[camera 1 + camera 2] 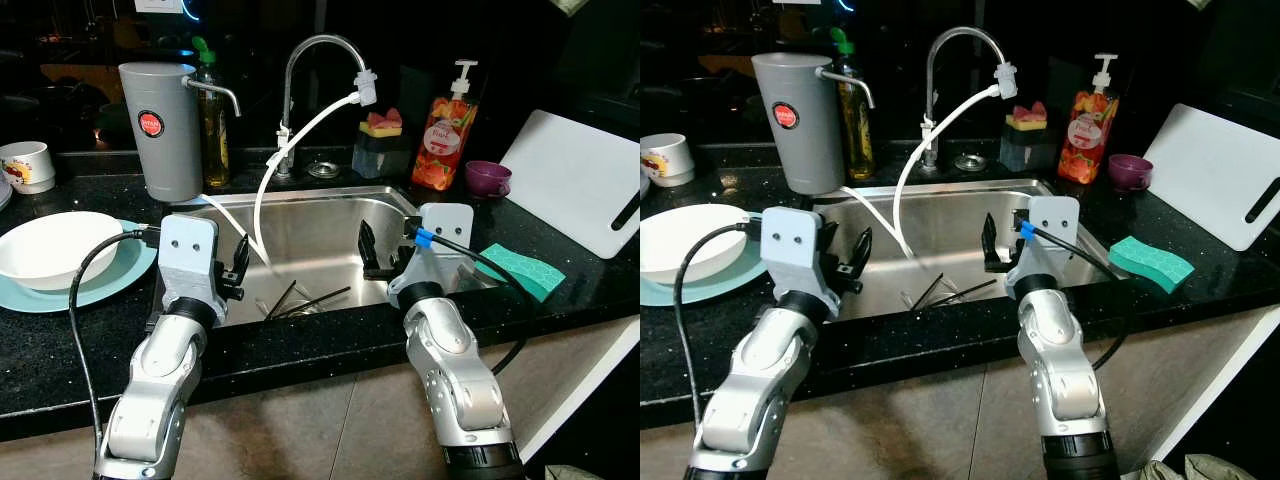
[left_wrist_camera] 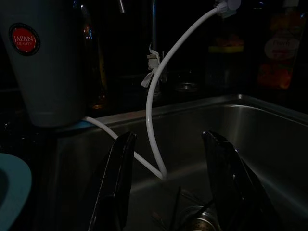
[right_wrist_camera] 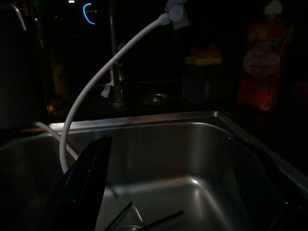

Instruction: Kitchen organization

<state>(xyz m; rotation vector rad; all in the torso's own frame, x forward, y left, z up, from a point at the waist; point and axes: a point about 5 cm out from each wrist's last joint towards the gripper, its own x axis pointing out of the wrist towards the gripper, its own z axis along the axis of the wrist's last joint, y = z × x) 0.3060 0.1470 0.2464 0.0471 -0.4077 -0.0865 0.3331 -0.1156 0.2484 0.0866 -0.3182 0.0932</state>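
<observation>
Hovering over the sink (image 1: 390,205), we hold both grippers at its near rim. Left gripper (image 1: 238,268): fingers spread, nothing between them. Right gripper (image 1: 372,252): fingers spread wide, also empty. Below and between the two sets of fingers, a few dark chopsticks (image 1: 305,300) lie crossed on the basin floor near the drain; we judge these the likely thing to sort. A white hose (image 1: 300,140) droops from the faucet (image 1: 310,60) into the basin, just beyond the left fingers.

Risks, as we judge them: reaching down could snag the hose. Thin sticks lying flat on steel may slip from the fingers. The bowl (image 1: 55,245) on its plate (image 1: 120,270) sits outside the left fingers; a wide elbow swing could knock it.
</observation>
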